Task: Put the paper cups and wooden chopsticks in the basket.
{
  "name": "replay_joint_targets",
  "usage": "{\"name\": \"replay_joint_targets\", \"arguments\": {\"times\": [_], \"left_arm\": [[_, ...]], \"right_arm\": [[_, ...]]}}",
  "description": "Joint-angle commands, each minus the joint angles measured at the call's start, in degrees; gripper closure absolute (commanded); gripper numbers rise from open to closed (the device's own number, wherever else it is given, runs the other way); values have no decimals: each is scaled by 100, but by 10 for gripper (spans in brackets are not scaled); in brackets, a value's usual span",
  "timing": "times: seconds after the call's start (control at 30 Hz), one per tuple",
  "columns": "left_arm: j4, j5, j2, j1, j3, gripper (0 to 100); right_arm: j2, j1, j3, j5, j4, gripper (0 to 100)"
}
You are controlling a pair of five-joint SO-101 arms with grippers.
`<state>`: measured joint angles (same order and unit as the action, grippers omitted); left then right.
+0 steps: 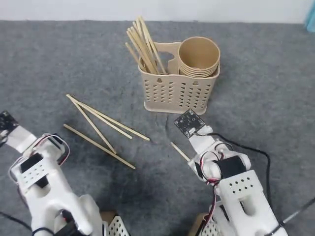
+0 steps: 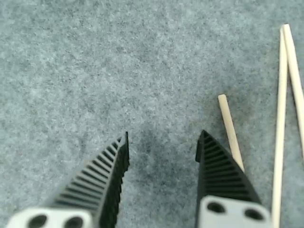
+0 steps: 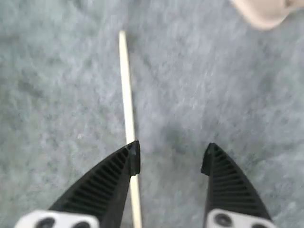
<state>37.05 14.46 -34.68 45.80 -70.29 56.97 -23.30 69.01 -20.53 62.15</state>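
Cups (image 1: 199, 58) sit nested in one stack inside the basket (image 1: 174, 96), in the compartment on my right arm's side, so I judge that part of the job done. A bundle (image 1: 145, 45) of chopsticks stands upright and fanned in the other compartment, leaning away from the cups.

What is left lies on the grey carpet (image 1: 266, 93). Several loose sticks (image 1: 98, 129) are scattered in front of the basket toward my left arm, some crossing one another near their far ends. A lone stick (image 1: 179, 151) lies apart from them, just beside my right arm's wrist and near the basket's front corner.

From the right wrist, the right gripper (image 3: 172, 147) hangs low over the carpet with its jaws wide and nothing between them. The lone stick (image 3: 126, 90) runs under the tip of one jaw, at the edge of the gap, so I judge that it is not yet fully lined up for a grasp.

From the left wrist, the left gripper (image 2: 164, 137) is also spread wide and empty above bare carpet. One stick end (image 2: 229, 126) lies just beside a jaw, with two more sticks (image 2: 285, 109) farther out.

I would call the task well past halfway: all the cups are in, and a handful of sticks remain
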Motion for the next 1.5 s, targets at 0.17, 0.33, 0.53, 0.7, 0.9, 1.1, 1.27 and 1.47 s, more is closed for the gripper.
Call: {"name": "replay_joint_targets", "arguments": {"times": [0.17, 0.33, 0.53, 0.7, 0.9, 1.1, 1.27, 1.47], "left_arm": [[-123, 44, -185, 0, 75, 780], [-123, 44, -185, 0, 75, 780], [-123, 44, -185, 0, 75, 780], [-123, 44, -185, 0, 75, 780], [-123, 44, -185, 0, 75, 780], [-123, 44, -185, 0, 75, 780], [-123, 44, -185, 0, 75, 780], [-123, 44, -185, 0, 75, 780]], "right_arm": [[145, -884, -44, -97, -1147, 897], [-92, -1297, -62, 132, -1666, 897], [-1587, -1305, -791, 220, -1815, 897], [-3055, -1297, -1582, 211, -1824, 897], [-4532, -1191, -2356, 185, -1824, 897], [-5332, -1042, -2655, 185, -1807, 902], [-5156, -1077, -2655, 229, -1754, 995], [-3785, -1077, -2681, 229, -1103, 991]]}}
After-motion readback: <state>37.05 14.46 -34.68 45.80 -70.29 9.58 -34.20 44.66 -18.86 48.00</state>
